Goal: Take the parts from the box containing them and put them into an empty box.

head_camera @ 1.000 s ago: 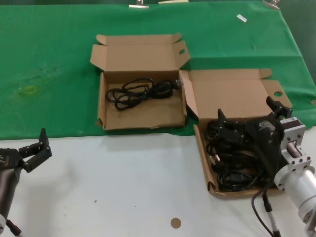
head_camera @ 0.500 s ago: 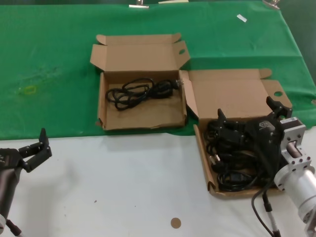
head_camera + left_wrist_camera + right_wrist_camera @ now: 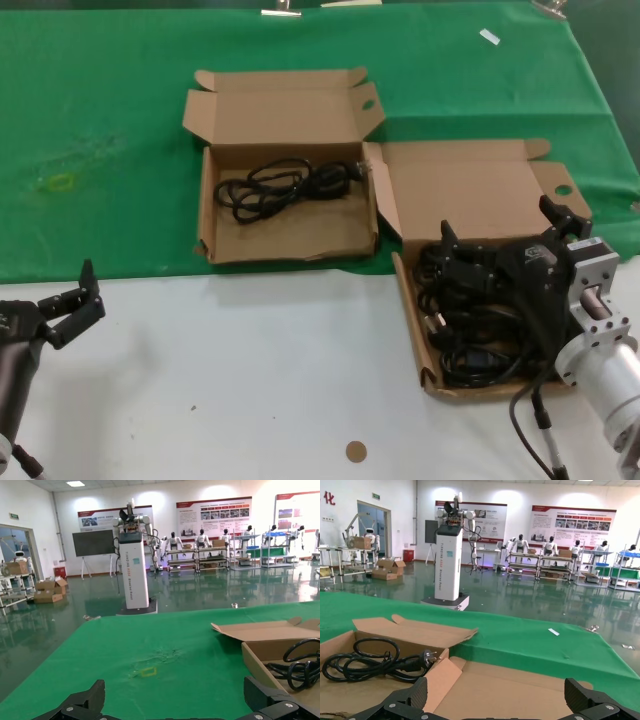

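The box containing the parts point(image 3: 409, 312) lies at the right with its lid point(image 3: 470, 190) folded back, and several coiled black cables point(image 3: 470, 335) fill it. My right gripper point(image 3: 500, 228) hovers open just over those cables, with nothing between its fingers; in the right wrist view the right gripper point(image 3: 495, 706) faces the lid point(image 3: 520, 685). The other box point(image 3: 290, 238) sits on the green cloth at centre left and holds one cable point(image 3: 285, 187), also seen as the cable point(image 3: 370, 662) in the right wrist view. My left gripper point(image 3: 75, 305) is parked open at the near left.
A green cloth point(image 3: 100, 120) covers the far half of the table, and the near half is white point(image 3: 250, 380). A small brown disc point(image 3: 355, 452) lies near the front edge. A yellow mark point(image 3: 60, 182) and a white tag point(image 3: 489, 37) sit on the cloth.
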Robot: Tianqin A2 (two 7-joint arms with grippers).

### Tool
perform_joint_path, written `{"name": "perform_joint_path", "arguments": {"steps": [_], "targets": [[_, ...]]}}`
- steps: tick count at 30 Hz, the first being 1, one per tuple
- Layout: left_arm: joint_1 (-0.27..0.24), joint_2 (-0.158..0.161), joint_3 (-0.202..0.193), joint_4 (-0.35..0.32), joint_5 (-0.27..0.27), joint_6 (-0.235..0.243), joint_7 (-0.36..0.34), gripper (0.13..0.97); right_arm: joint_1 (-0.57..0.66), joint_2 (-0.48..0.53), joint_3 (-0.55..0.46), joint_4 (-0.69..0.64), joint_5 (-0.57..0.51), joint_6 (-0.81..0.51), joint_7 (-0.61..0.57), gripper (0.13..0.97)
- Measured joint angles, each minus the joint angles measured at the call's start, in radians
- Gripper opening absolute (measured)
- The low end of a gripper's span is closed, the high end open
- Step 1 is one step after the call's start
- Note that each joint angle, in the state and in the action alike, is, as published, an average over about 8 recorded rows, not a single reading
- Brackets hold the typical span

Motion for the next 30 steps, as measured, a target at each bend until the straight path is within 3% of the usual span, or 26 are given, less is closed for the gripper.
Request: {"name": "perform_joint_path", "arguments": {"steps": [30], "targets": [[0.0,0.0,0.0,0.0,0.0,0.0,0.0,0.966,0.0,0.0,0.0,0.0,0.0,0.0,0.0,0.966]]}}
